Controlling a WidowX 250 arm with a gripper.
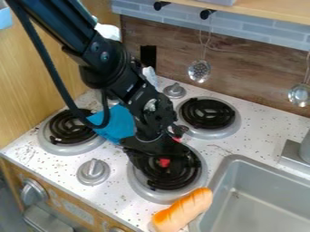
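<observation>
One black gripper point(160, 164) was positioned just below the centre of the frame, above the front burner point(196, 171), with the arm point(103, 54) extended down to it from the upper left. Whether the gripper was spread or pressed together could not be told, its tips being lost against the dark coil. A small red object point(163, 162) was seen at the lower part of the gripper, over that same coil; whether it was pinched there could not be determined

A blue cloth point(118, 126) was located left of the centre, partly hidden by the arm and its cable point(53, 79), between the gripper and the left burner point(70, 147). The rear burner point(207, 113) was situated right of the gripper. One grey knob point(93, 171) was set at the lower left, and a second knob point(174, 90) above the centre, both on the speckled white stovetop point(121, 195). At the lower centre, an orange-brown toy bread roll point(183, 209) was laid aslant, near the front burner and beside the rim of the grey sink point(257, 204), by which the lower right was occupied. A perforated ladle point(199, 71) was hung at the upper right of centre, and a second ladle point(299, 94) at the right edge, both before the wood-patterned backsplash point(254, 68)
</observation>
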